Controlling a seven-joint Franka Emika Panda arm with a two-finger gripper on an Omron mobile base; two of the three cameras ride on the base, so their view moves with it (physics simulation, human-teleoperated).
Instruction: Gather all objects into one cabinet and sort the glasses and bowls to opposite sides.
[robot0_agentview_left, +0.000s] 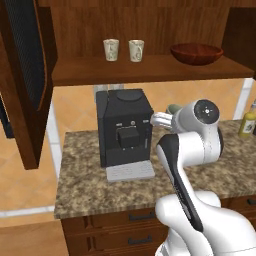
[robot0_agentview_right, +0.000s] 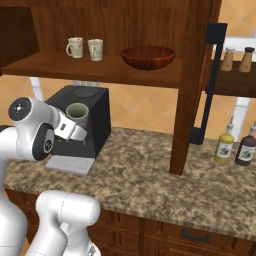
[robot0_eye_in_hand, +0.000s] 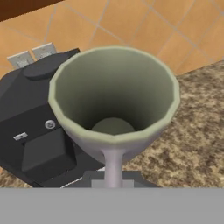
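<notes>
1. At far left, the cabinet (robot0_agentview_left: 150, 70) of reddish-brown wood stands open, its mesh-panelled door (robot0_agentview_left: 25, 75) swung out; the plank back and the smooth shelf are plain to see.

2. Two cream mugs (robot0_agentview_left: 111, 49) and (robot0_agentview_left: 136, 50), small, handled and faintly marked, stand side by side on the left part of the shelf. That half of the sort looks done.

3. Below them a boxy matte-black coffee machine (robot0_agentview_left: 124, 127) with a pale drip tray sits on the speckled granite worktop (robot0_agentview_left: 80, 185).

4. Just right of the machine, the gripper (robot0_agentview_right: 75, 125) carries the grey tumbler (robot0_agentview_right: 77, 112) above the worktop and beside the machine's top. In the hand view the cup (robot0_eye_in_hand: 113, 100) is faceted, thin-walled and flared, its mouth facing the camera. The cup rides on the hand and so appears gripped, but the jaws themselves are hidden behind it, so how they stand cannot be told.

5. Further right on the shelf, well apart from the cream pair, rests the wide, glossy, dark red-brown bowl (robot0_agentview_left: 196, 53), shallow and round.

6. At far right, a yellow bottle (robot0_agentview_right: 224, 144) and a dark bottle (robot0_agentview_right: 245, 148) wait on the worktop, outside the job.

7. By these pictures the task is most of the way through: what remains is to lift the grey tumbler to the shelf and set it with the cream pair, away from the bowl.
</notes>
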